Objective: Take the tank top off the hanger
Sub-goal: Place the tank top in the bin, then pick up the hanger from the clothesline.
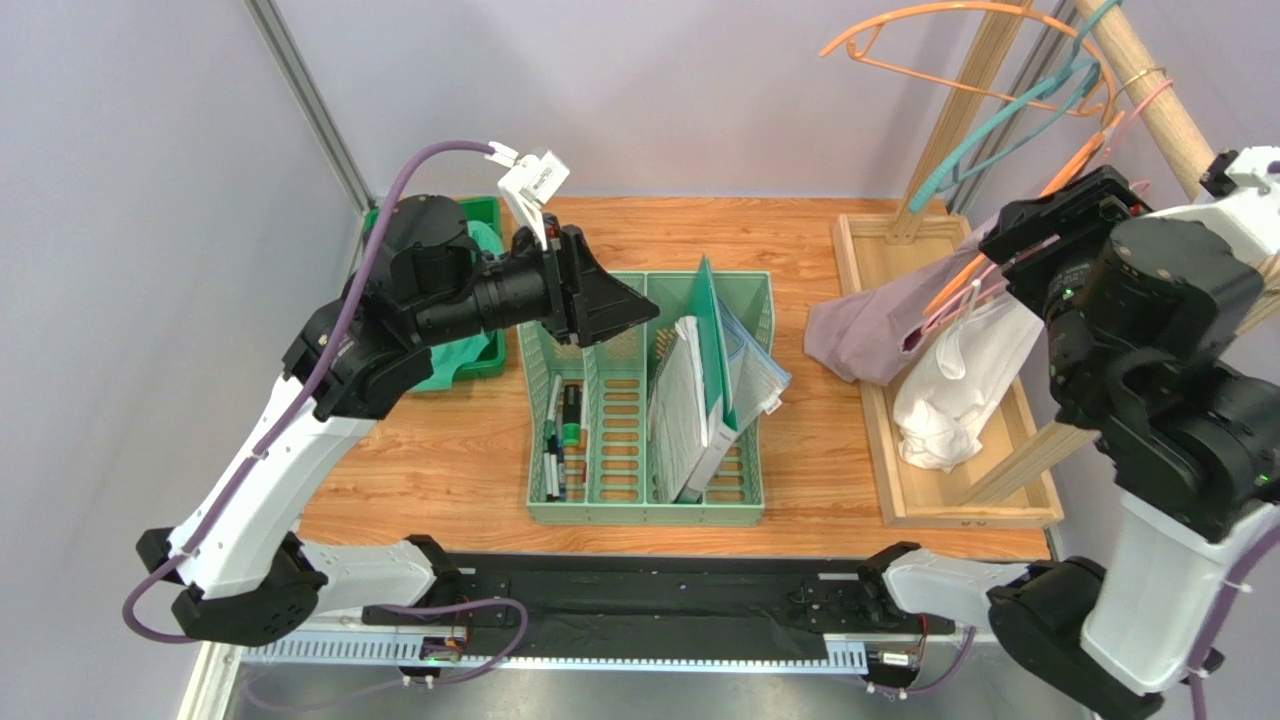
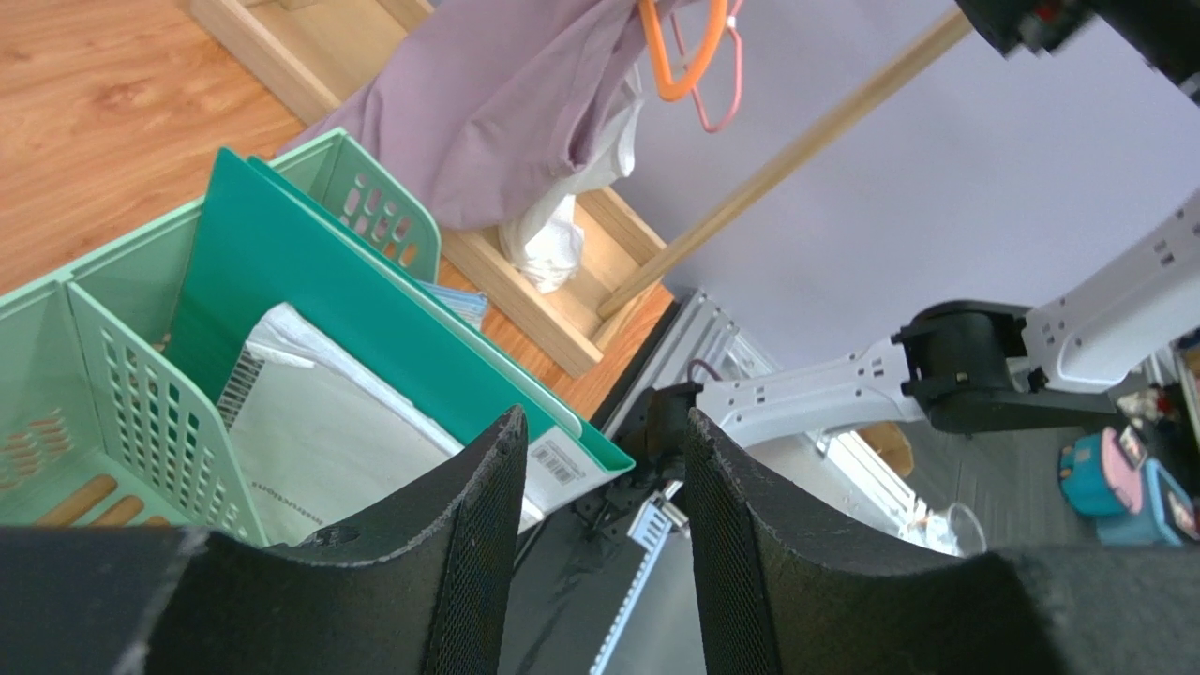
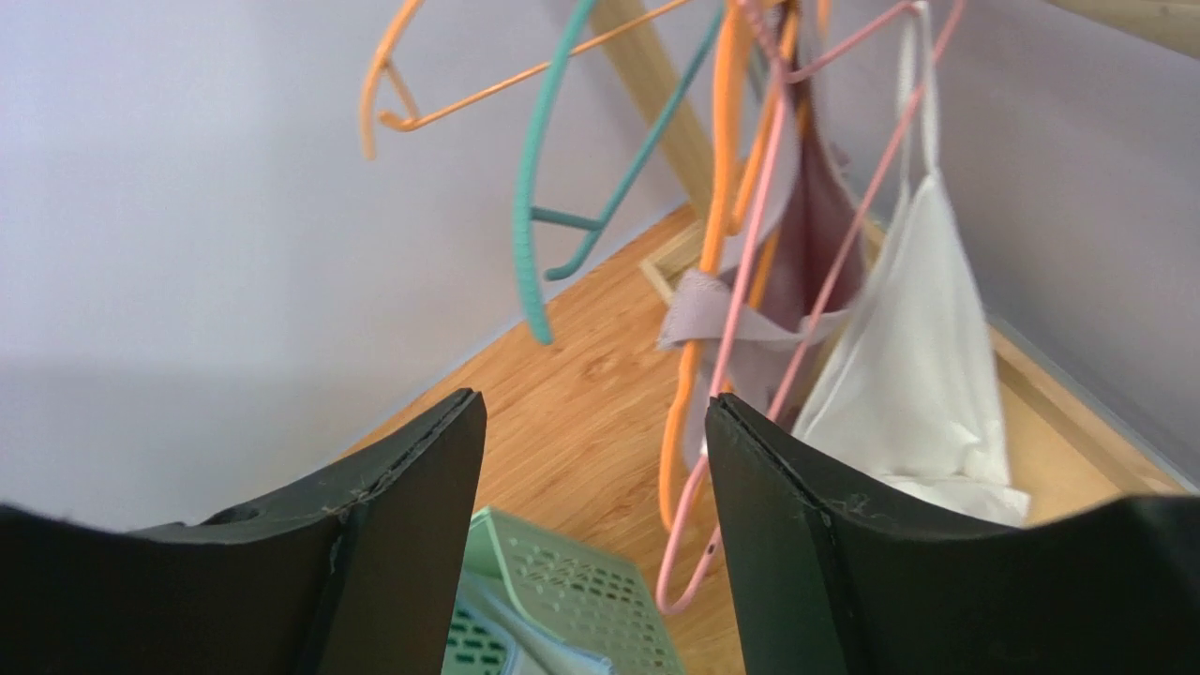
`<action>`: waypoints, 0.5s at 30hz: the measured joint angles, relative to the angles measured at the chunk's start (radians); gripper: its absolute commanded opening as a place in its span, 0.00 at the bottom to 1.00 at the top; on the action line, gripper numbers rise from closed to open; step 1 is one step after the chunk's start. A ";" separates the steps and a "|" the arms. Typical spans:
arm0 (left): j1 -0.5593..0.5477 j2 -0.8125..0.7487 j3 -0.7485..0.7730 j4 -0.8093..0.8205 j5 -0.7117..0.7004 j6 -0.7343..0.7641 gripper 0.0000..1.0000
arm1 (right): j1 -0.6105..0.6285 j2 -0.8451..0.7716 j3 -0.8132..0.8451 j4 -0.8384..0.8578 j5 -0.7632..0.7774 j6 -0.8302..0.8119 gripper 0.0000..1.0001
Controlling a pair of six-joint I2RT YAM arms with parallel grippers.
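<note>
A mauve tank top [image 1: 872, 330] droops from an orange hanger [image 3: 726, 169] on the wooden rack at the right; a white top [image 1: 962, 390] hangs beside it on a pink hanger [image 3: 761, 281]. Both garments show in the right wrist view, the mauve tank top [image 3: 810, 253] left of the white top [image 3: 916, 352]. My right gripper [image 1: 1010, 237] is raised just right of the hangers; in its own view the right gripper [image 3: 595, 422] is open and empty. The pink hanger's lower loop is just past its right finger. My left gripper [image 1: 609, 308] hovers open over the green basket, nothing between its fingers [image 2: 472, 563].
A light green slotted basket [image 1: 646, 503] holding folders, papers and pens stands mid-table. The rack's wooden tray base [image 1: 872, 240] lies along the right edge. Empty teal [image 1: 977, 143] and orange [image 1: 902, 38] hangers hang higher on the rack. A dark green bin [image 1: 481, 360] sits behind the left arm.
</note>
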 measured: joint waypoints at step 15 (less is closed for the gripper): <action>-0.002 -0.192 -0.024 -0.037 0.107 0.142 0.54 | -0.315 0.124 -0.103 0.000 -0.272 -0.052 0.41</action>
